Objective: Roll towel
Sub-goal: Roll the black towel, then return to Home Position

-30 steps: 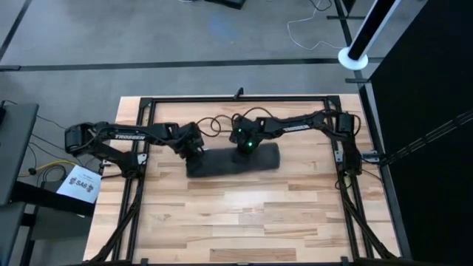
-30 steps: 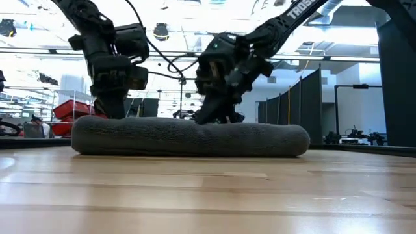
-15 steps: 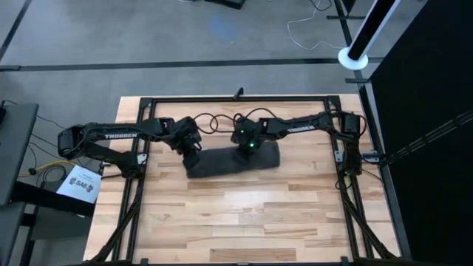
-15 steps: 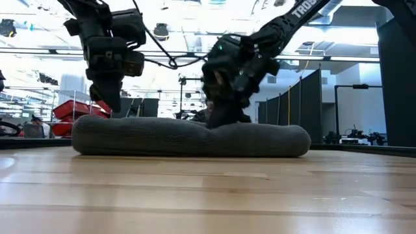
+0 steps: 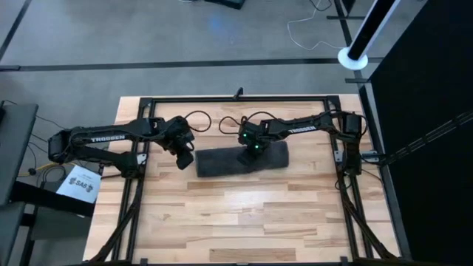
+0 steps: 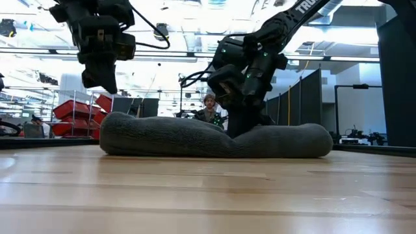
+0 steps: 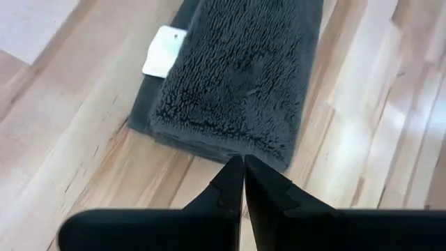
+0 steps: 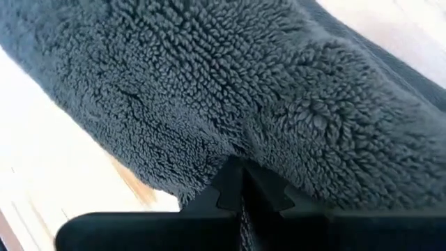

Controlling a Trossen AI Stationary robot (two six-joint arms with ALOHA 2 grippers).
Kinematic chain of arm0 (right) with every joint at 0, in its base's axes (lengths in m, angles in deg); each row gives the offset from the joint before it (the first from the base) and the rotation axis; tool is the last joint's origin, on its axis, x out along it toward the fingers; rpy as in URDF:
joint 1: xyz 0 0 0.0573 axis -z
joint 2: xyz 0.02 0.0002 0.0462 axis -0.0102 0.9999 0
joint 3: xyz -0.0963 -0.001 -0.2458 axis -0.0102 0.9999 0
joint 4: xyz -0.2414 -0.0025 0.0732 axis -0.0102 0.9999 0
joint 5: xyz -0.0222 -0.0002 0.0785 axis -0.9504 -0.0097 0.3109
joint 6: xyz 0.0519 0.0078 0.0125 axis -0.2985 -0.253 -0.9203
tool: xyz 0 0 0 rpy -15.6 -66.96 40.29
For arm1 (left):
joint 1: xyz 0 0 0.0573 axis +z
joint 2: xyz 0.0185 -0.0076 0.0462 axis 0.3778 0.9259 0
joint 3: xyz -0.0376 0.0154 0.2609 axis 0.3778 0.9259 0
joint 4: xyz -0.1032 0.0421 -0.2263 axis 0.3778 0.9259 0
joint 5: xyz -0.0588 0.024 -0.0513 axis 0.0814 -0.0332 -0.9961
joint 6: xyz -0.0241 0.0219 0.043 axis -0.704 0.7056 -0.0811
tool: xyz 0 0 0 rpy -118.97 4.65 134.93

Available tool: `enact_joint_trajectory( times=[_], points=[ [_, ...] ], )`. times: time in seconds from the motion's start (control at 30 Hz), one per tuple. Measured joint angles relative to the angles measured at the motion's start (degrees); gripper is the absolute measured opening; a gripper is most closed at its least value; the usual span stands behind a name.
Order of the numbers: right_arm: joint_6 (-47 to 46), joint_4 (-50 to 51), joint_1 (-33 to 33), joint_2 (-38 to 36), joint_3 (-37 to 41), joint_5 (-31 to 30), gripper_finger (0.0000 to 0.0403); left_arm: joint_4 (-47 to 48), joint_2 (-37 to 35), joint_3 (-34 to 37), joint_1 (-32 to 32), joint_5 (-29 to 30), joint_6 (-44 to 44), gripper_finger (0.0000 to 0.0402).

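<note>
The dark grey towel (image 5: 240,160) lies rolled into a log across the table's far middle (image 6: 169,136). Its white label (image 7: 164,50) shows on a flat edge that sticks out from under the roll onto the wood. My left gripper (image 7: 242,164) is shut and hangs in the air just off the roll's left end (image 6: 107,84), touching nothing. My right gripper (image 8: 241,174) is shut and sunk into the top of the roll right of its middle (image 5: 251,151). My right gripper presses its shut fingertips (image 6: 242,127) down into the roll's top (image 8: 244,150), a little right of the middle. It comes from above, slanting from the far right. The pile dents in around the tips (image 6: 224,135), and the roll rests on the table.
A black metal frame (image 5: 236,98) runs round the table's far and side edges. Bare wood (image 5: 244,222) lies on the near side of the towel. Beyond the table a person (image 6: 209,107) and red bins (image 6: 71,114) show in the room.
My left gripper has risen off the roll's left end and drawn back toward the table's left edge. My right gripper has sunk deeper into the roll and gone toward the right edge. The whole roll has slid right along the table, still rolled.
</note>
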Motion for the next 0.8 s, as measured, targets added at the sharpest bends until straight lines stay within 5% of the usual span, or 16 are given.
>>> enact_joint_trajectory(
  times=[0.47,0.8],
  points=[
    [-9.54,3.83,-0.50,-4.67,0.20,-7.27,0.0000,0.95,-4.18,0.00,0.00,0.40,-0.53,0.0000],
    [-6.37,3.30,-0.75,-21.23,0.07,-8.66,0.0000,4.74,-8.90,-4.06,-0.02,0.37,2.04,0.0000]
  ],
)
